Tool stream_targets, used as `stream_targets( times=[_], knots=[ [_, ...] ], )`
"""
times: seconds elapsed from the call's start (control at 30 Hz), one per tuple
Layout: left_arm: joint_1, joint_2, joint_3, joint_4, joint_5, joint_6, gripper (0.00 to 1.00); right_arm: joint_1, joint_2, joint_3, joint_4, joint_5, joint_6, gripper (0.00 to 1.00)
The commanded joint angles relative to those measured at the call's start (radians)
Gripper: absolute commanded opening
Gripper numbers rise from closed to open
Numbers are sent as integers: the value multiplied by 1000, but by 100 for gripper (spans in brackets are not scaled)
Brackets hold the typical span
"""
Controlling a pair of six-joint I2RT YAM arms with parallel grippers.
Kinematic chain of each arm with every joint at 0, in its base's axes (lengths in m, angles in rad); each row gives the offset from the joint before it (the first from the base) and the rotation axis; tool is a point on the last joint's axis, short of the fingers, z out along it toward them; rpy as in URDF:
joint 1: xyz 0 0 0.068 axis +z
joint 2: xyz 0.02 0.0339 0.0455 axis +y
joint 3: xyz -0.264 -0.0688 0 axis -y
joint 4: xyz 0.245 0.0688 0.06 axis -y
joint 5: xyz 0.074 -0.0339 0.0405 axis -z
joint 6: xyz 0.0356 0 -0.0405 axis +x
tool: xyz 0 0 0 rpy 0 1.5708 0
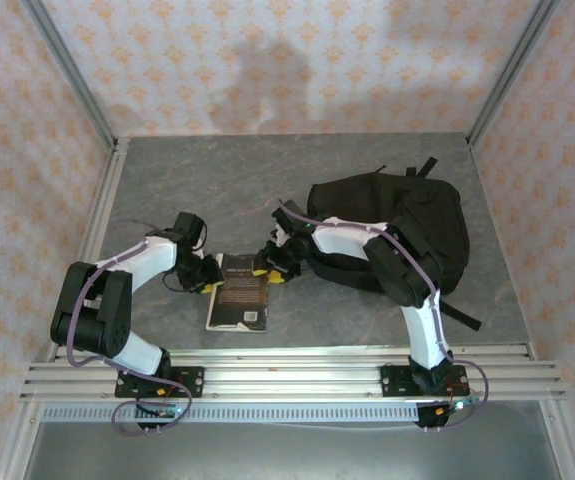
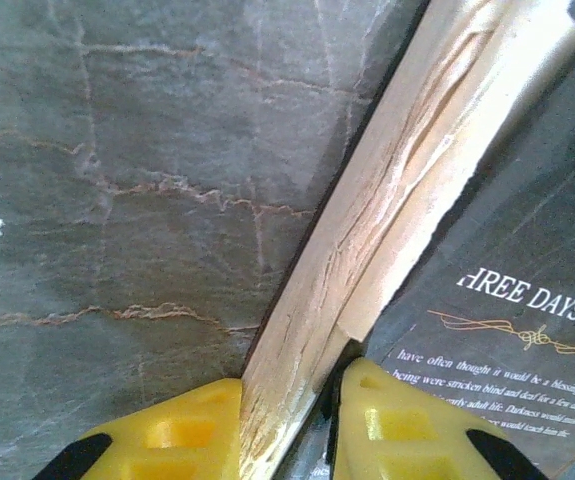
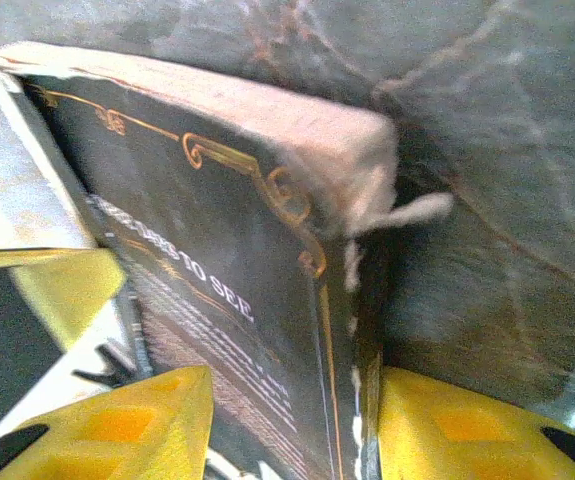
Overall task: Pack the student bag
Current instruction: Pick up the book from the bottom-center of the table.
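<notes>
The student bag [image 1: 412, 225], a big soft black backpack, lies at the right of the table. Left of it is a black-covered book [image 1: 237, 295] with pale lettering. My left gripper [image 1: 205, 272] is at the book's upper left corner. In the left wrist view its yellow fingers [image 2: 167, 440] close on the cream page edge [image 2: 387, 190], with the gripper [image 2: 292, 378] astride the book's thickness. My right gripper [image 1: 272, 262] is at the upper right corner. In the right wrist view the gripper [image 3: 297, 375] has the tilted book [image 3: 197, 220] loosely between its yellow fingers.
The grey stone-patterned tabletop [image 1: 217, 180] has aluminium rails along its sides and a rail frame [image 1: 297, 370] at the near edge. A backpack strap [image 1: 462, 318] trails toward the right arm's base. Patterned walls enclose the table.
</notes>
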Motion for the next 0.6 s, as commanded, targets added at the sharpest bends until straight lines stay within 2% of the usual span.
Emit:
stream_targets(
  times=[0.0,0.2,0.27,0.37,0.43,0.5,0.57],
  knots=[
    [-13,39,-33,49,46,-20,17,37,-27,10,272,-228,79,45],
    [-14,38,-29,58,77,-19,16,55,-5,-2,339,-228,90,44],
    [-14,33,-28,57,78,-20,16,62,10,31,224,-195,23,42],
    [-14,14,-23,47,74,-20,16,71,53,112,-44,-96,-139,36],
    [-12,-6,-15,29,67,-17,16,72,63,135,-134,-29,-191,34],
    [-7,-33,-2,-1,57,-12,17,71,62,133,-178,27,-208,26],
    [4,-60,10,-26,60,-15,18,65,44,126,-174,47,-197,13]
  ],
)
